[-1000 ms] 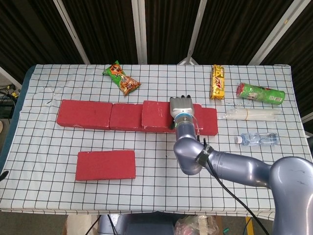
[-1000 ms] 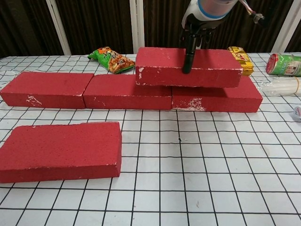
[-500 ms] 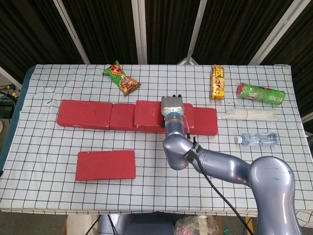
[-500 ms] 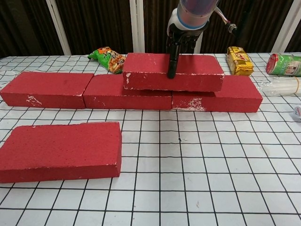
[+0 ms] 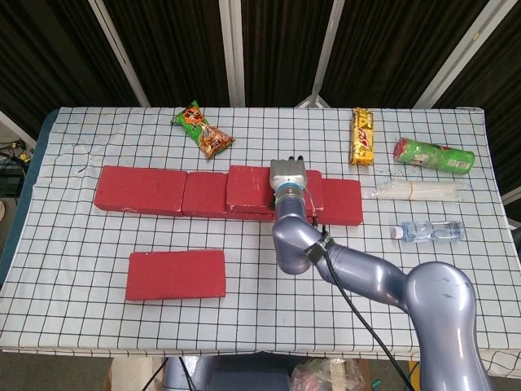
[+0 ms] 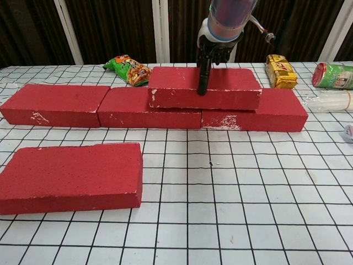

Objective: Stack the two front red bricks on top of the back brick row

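Note:
Three red bricks form the back row (image 5: 138,189) (image 6: 55,102) across the table. A further red brick (image 5: 248,187) (image 6: 176,88) lies on top of that row, spanning the joint between the middle and right bricks. My right hand (image 5: 287,175) (image 6: 212,52) grips this top brick from above, with one finger (image 6: 202,80) down its front face and the others behind it. One more red brick (image 5: 177,274) (image 6: 69,176) lies flat at the front left, apart from the row. My left hand shows in neither view.
A green snack bag (image 5: 203,130) (image 6: 128,69) lies behind the row. At the back right are a yellow packet (image 5: 362,136) (image 6: 278,70), a green can on its side (image 5: 433,155) (image 6: 333,74), a clear wrapped bundle (image 5: 415,190) and a water bottle (image 5: 427,231).
My right hand has carried the top brick leftward along the back row and down a little; it now sits lower on the middle and right bricks. The front brick has not moved.

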{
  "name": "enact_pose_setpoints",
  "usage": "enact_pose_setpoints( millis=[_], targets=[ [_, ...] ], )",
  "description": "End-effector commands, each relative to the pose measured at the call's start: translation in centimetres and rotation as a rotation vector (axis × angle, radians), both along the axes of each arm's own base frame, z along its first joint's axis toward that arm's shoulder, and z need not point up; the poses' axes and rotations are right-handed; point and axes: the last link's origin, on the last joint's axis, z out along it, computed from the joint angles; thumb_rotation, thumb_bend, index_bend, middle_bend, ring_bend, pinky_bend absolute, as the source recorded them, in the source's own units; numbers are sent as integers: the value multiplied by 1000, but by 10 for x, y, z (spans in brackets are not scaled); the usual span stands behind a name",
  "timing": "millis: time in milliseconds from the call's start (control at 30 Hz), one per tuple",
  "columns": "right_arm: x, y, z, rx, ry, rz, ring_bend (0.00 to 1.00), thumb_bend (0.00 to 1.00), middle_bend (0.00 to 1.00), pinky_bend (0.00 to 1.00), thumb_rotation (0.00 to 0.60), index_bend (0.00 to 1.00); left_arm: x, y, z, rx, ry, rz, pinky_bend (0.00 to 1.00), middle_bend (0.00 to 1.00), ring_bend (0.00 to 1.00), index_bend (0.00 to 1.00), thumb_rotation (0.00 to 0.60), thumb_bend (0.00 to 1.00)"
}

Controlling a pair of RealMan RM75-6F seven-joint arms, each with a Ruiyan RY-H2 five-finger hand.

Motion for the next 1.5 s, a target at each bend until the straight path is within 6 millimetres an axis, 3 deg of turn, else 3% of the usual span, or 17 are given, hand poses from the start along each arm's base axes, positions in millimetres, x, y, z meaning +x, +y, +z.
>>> enact_pose_setpoints(
  millis=[33,800,1033,1500],
  targets=[
    [-1,-1,3,-5,1,-4,91,133,285,0,600,311,0,0,0,0,0,1,9,0,0,47,600,0],
    [-4,0,1,-3,-14,-20,69,133,268,0,600,311,0,-2,1,2,2,3,9,0,0,49,600,0],
    [-6,0,1,3,-21,-24,24,134,177,0,600,294,0,-3,2,10,3,6,9,0,0,49,600,0],
    [-8,0,-1,-1,-24,-24,4,133,135,0,600,244,0,-3,2,9,5,9,9,0,0,49,600,0]
  ],
)
